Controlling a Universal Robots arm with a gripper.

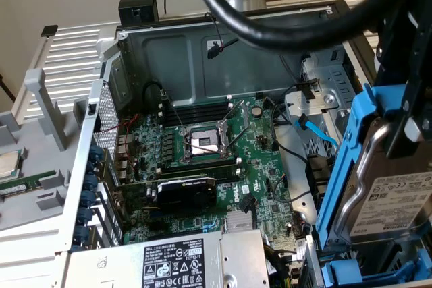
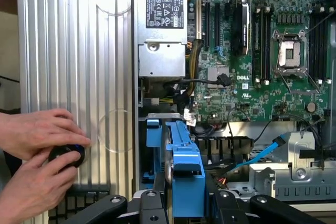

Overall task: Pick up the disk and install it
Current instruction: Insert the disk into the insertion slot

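Your tool (image 2: 186,205) is clamped on the disk (image 2: 185,182). One black finger (image 2: 151,205) stands on each side of the blue rail frame (image 1: 347,160), and the frame's end is pinched between them. The disk hangs tilted in the air over the drive-bay corner of the open computer case (image 1: 135,52), at the exterior view's right. Its white label (image 1: 398,200) faces the exterior camera and its metal body sits inside the blue rails. Just beneath it in the wrist view you can see the silver drive cage (image 2: 286,179) and a blue SATA cable (image 2: 262,155) running loose across that corner. Further into the case lies the green motherboard (image 1: 270,187). On it are the open CPU socket (image 1: 202,143) near the middle and a black graphics card (image 1: 185,190) just beside the socket. The power supply (image 1: 182,261), with its black warning sticker, fills the case's edge next to the disk's corner. A thick black cable (image 1: 270,28) loops across the top of the exterior view. Outside the case, on the ribbed silver panel (image 2: 68,51), a person's two hands (image 2: 31,132) are closed around a small round black knob (image 2: 67,156), well apart from the tool.
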